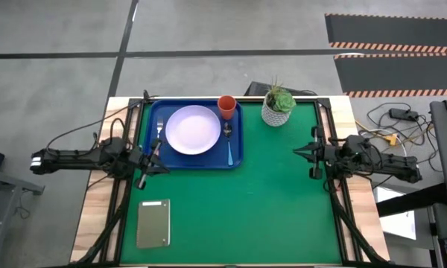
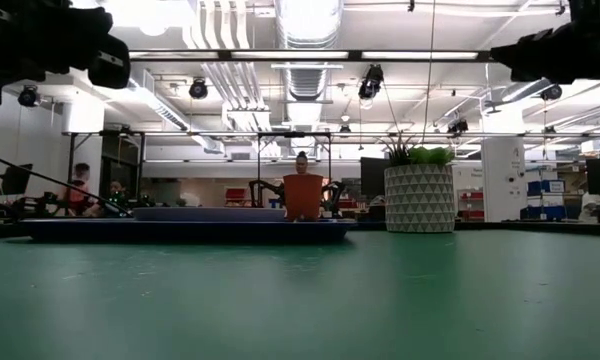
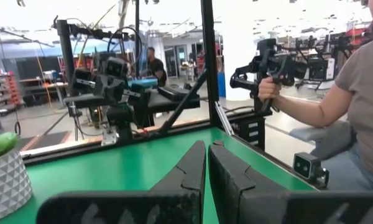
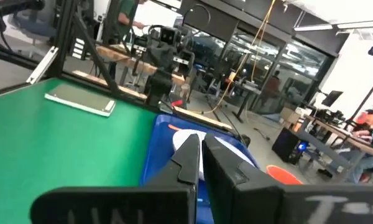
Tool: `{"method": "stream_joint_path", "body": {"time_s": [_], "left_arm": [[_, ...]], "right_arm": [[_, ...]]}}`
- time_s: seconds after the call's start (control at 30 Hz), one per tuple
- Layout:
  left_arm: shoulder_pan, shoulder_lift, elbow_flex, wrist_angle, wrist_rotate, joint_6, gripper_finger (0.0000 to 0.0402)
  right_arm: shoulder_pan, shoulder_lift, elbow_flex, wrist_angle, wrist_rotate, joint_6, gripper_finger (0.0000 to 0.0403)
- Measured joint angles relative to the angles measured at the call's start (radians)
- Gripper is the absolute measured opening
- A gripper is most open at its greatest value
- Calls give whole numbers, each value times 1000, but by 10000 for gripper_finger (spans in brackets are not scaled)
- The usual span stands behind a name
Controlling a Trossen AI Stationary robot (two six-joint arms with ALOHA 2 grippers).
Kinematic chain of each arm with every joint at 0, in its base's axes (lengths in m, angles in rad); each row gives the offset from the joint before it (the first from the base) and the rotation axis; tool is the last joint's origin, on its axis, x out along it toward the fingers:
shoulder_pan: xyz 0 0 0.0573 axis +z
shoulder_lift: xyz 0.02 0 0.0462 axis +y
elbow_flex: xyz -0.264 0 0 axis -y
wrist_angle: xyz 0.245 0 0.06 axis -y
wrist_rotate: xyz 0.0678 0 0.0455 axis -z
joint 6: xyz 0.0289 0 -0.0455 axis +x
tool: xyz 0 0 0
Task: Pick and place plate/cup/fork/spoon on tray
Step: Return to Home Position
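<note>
The dark blue tray [image 1: 145, 134] lies at the table's far left. On it are the pale lavender plate [image 1: 192, 129], the orange-red cup [image 1: 226, 106] standing at its far right corner, the blue-handled spoon [image 1: 229, 146] right of the plate, and the fork [image 1: 159, 132] left of the plate. My left gripper [image 1: 153, 160] is shut and empty above the tray's near left corner. My right gripper [image 1: 305, 152] is shut and empty above the mat at the right. The tray [image 4: 165, 140], plate [image 4: 189, 138] and cup [image 4: 285, 174] also show in the right wrist view.
A white pot with a green plant [image 1: 278, 108] stands at the far edge, right of the tray. A grey-green slab [image 1: 153, 222] lies near the table's near left corner. The green mat [image 1: 268, 201] is bare between the arms. A seated person [image 3: 354, 99] holds a controller beyond the table.
</note>
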Motion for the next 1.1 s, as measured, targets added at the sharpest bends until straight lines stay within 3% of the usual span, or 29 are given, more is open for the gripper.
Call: {"method": "stream_joint_path", "body": {"time_s": [0.23,0.37,0.53,0.7,0.83,1.1], "left_arm": [[0,3,0,6,0,0,0],[0,6,-1,14,0,0,0],[-1,34,-94,186,1,31,0],[-1,74,-94,287,1,28,0],[-1,92,-95,371,0,26,0],[-1,105,-95,369,0,26,0]], "right_arm": [[0,0,-25,20,-87,-28,8],[0,0,-80,134,-152,-17,8],[0,5,-145,223,-170,38,8],[1,13,-145,239,-329,162,8],[0,15,-145,239,-332,228,9],[0,28,-145,237,-332,209,9]]}}
